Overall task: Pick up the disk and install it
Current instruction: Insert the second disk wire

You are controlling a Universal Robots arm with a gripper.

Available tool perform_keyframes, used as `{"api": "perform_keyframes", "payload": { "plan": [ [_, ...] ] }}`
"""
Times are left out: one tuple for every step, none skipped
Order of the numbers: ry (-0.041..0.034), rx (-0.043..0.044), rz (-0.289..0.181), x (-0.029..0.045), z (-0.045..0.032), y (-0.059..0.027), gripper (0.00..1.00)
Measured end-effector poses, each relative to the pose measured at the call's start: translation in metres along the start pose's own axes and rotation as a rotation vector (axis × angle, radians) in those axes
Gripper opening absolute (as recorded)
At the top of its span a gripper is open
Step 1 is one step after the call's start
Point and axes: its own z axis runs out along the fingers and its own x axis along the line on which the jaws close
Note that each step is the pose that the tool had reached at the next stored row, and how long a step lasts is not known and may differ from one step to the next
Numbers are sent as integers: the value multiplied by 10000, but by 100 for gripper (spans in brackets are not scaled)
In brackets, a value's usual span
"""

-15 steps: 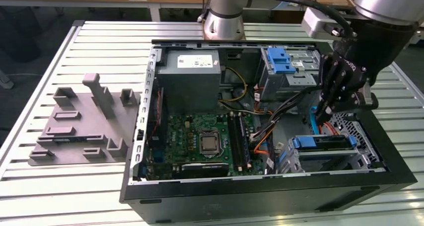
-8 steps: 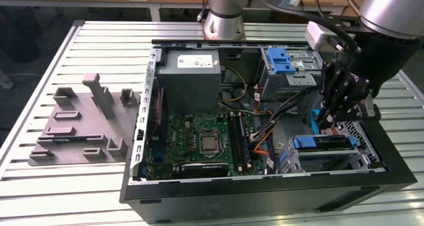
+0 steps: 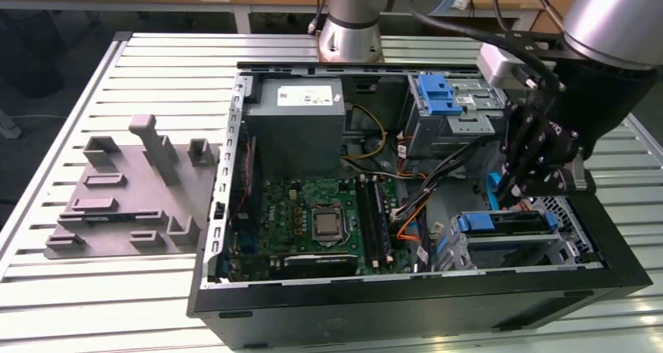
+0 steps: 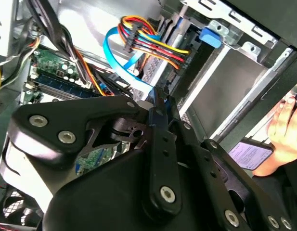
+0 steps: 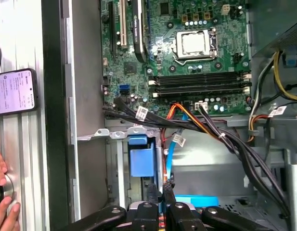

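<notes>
The black gripper [image 3: 530, 190] hangs low in the right part of the exterior view, inside the big open black computer case [image 3: 414, 302]. Its two thin fingers [image 5: 153, 192] are pressed close together. A bit of blue shows between them in the second wrist view: it is the thin light-blue cable they hold.

The flat grey metal disk with blue plastic side rails [image 3: 518, 233] lies in the silver metal bay [image 3: 575, 248] in the lower right of the exterior view, just under the gripper. I cannot tell if they touch.

I think this step is plugging the thin light-blue cable into the disk. To do it well, the arm should go slow and straight, keep the plug straight so it slides in, and stay off the bunch of black wires [image 5: 235, 144] beside it.

The disk looks flat, dark and shiny on its face, with bright blue at its near end.
</notes>
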Motion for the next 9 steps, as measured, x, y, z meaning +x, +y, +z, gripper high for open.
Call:
{"api": "perform_keyframes", "payload": {
  "plan": [
    [-19, 2, 0, 20, 11, -2, 16],
    [-50, 3, -2, 37, 21, -4, 16],
    [-82, 2, -3, 48, 31, -6, 16],
    [-109, 0, -5, 52, 39, -10, 16],
    [-124, -1, -7, 52, 48, -16, 16],
    [-129, -1, -6, 50, 56, -27, 16],
    [-130, -2, -5, 49, 62, -41, 16],
    [-130, -2, -5, 47, 70, -56, 16],
    [-132, -1, -5, 46, 77, -63, 16]
  ]
}}
